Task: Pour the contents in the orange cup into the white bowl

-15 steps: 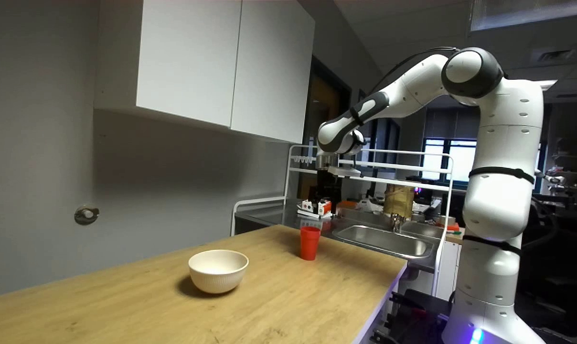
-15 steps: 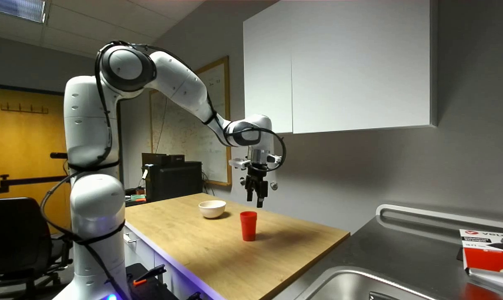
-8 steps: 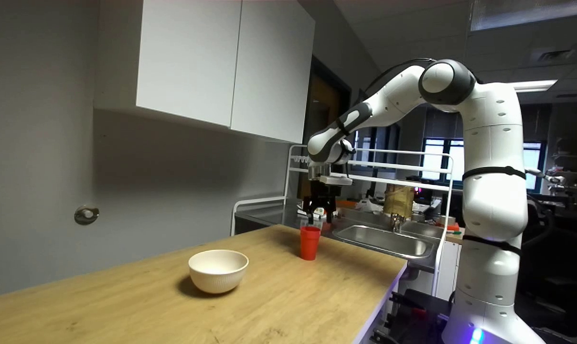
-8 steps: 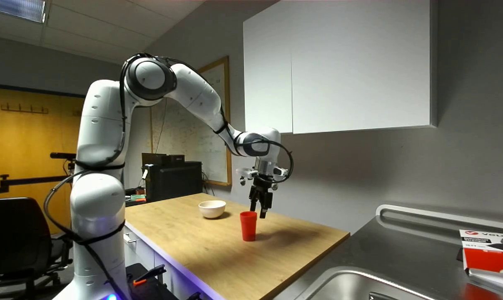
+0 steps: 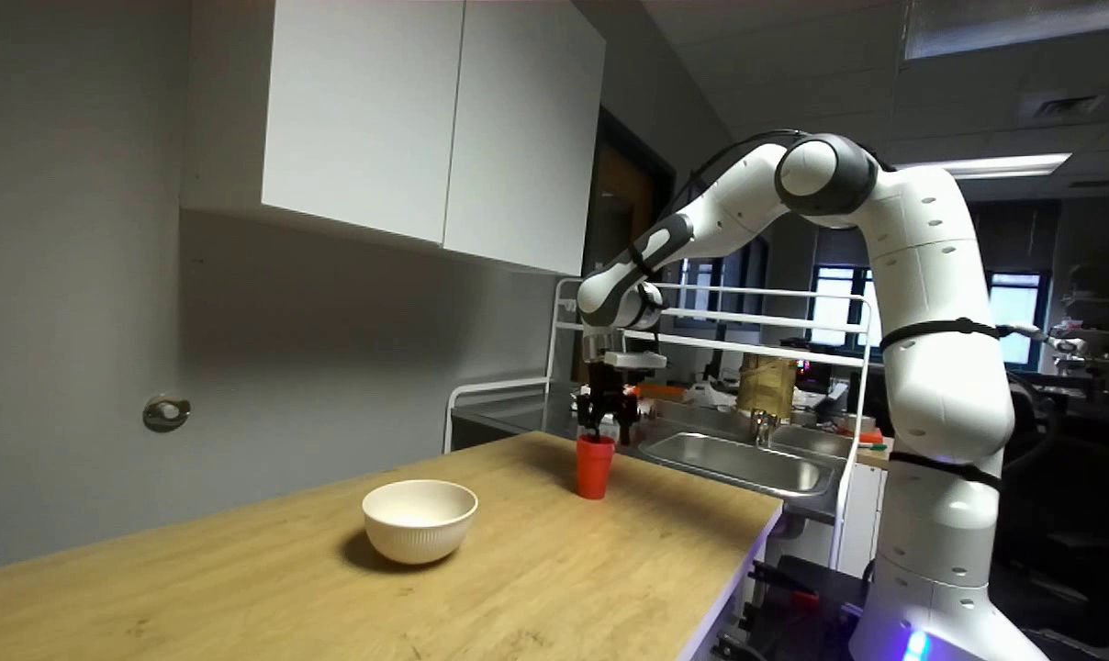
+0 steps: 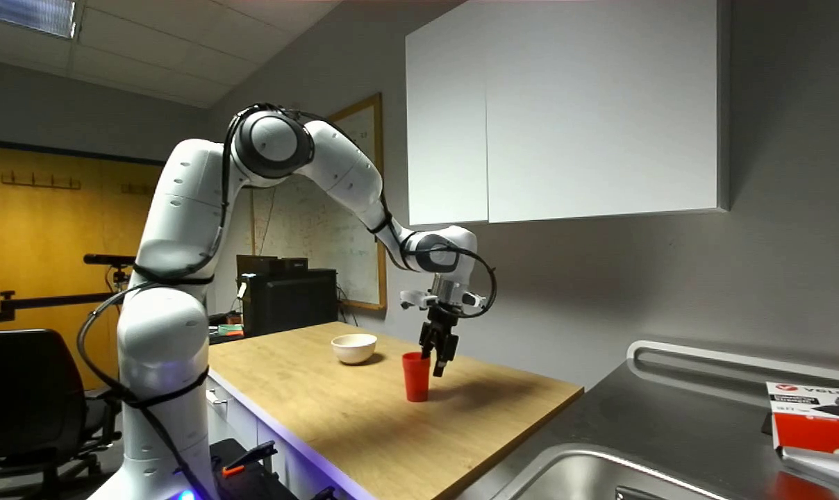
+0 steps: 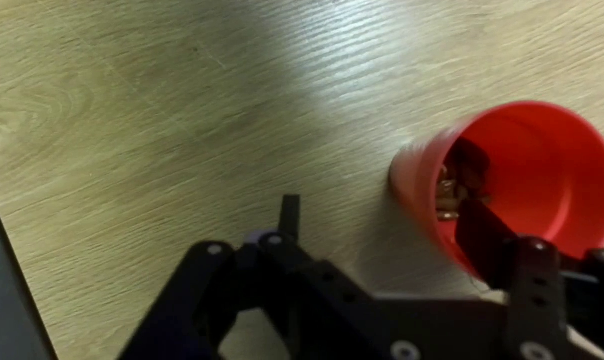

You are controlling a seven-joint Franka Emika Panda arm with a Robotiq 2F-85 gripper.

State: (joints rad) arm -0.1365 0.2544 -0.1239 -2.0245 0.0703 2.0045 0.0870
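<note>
The orange cup (image 5: 594, 473) stands upright on the wooden table in both exterior views (image 6: 416, 382). In the wrist view the cup (image 7: 547, 150) is at the right, with small brown pieces (image 7: 447, 192) at its bottom. My gripper (image 5: 611, 436) is open and tilted at the cup's rim; it also shows in an exterior view (image 6: 433, 362) and the wrist view (image 7: 382, 201). One finger reaches inside the cup; the other is outside, with the near wall between them. The white bowl (image 5: 417, 532) stands upright apart from the cup, also in an exterior view (image 6: 353, 351), and is out of the wrist view.
The wooden table (image 5: 536, 597) ends beside a dark counter (image 6: 683, 417) with a metal sink (image 5: 747, 464) and a red-and-white box (image 6: 819, 430). White cabinets (image 5: 362, 119) hang on the wall above the table. A white rack frame (image 5: 862, 367) stands around the sink.
My arm has moved down and forward, and the gripper has tilted. One finger has gone into the cup. The cup has shifted very slightly; the bowl has not moved.
</note>
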